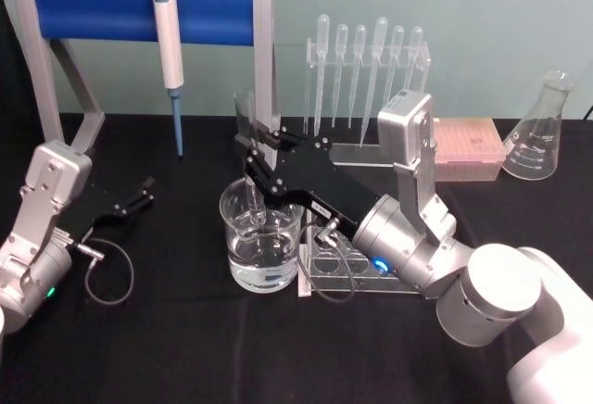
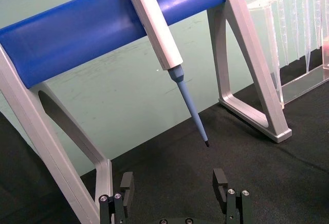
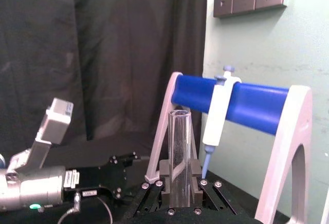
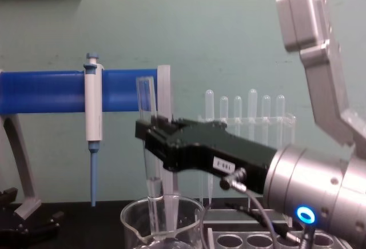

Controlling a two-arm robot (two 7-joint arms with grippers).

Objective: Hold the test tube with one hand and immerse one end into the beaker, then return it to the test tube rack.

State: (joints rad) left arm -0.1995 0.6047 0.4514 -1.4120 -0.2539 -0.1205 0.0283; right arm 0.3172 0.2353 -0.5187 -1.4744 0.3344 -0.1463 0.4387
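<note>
Head view: the right gripper point(image 1: 252, 161), reaching in from the right, has its two jaws clamped on the test tube point(image 1: 245, 117) about midway along its length and holds it nearly upright over the beaker point(image 1: 263, 254). The tube's rounded lower end sits inside the beaker's rim, left of centre and toward the far side. Whether it meets the water cannot be told. Its open top rises just in front of the grey upright of the blue stand point(image 1: 93, 10), where the pipettor point(image 1: 170, 43) hangs farther left. The test tube rack point(image 1: 357, 268) lies just beside the beaker on the right, beneath the working arm's wrist. Behind it stands a row of pipettes point(image 1: 366, 61), and a flask point(image 1: 540, 131) sits far right, well apart. On the left, the left gripper point(image 1: 139, 195) hovers low over the black table point(image 1: 185, 330), jaws spread wide and empty. Bare tabletop lies between it and the beaker, and along the near edge.
</note>
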